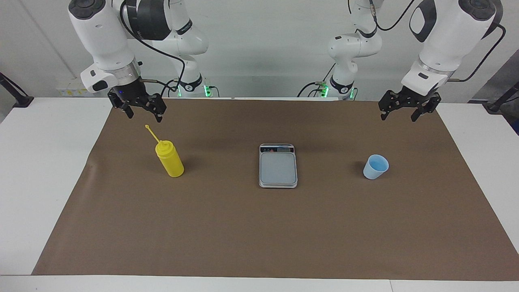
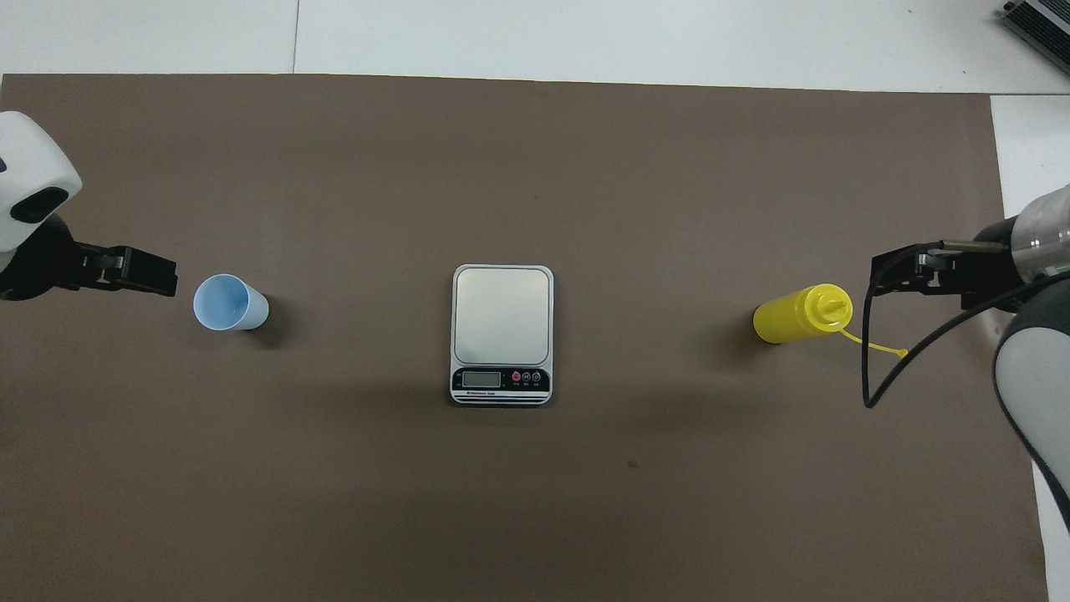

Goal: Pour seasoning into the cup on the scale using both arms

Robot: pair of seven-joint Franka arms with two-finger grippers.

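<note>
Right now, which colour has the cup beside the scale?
Pale blue; the cup shows best in the overhead view.

Two white arms, glossy and rounded, built from fat jointed segments. The right arm (image 1: 101, 36) in the upper left of the frame carries a dark grey band at its big upper joint and a grey cap on its end; the left arm (image 1: 446, 36) in the upper right has a dark oval inset. Each wrist ends in a silver metal ring, then a black skeletal gripper: right gripper (image 1: 142, 111), left gripper (image 1: 399, 111). Thin black cables loop loosely along both arms. Green lights glow at the two bases near the top middle.
</note>
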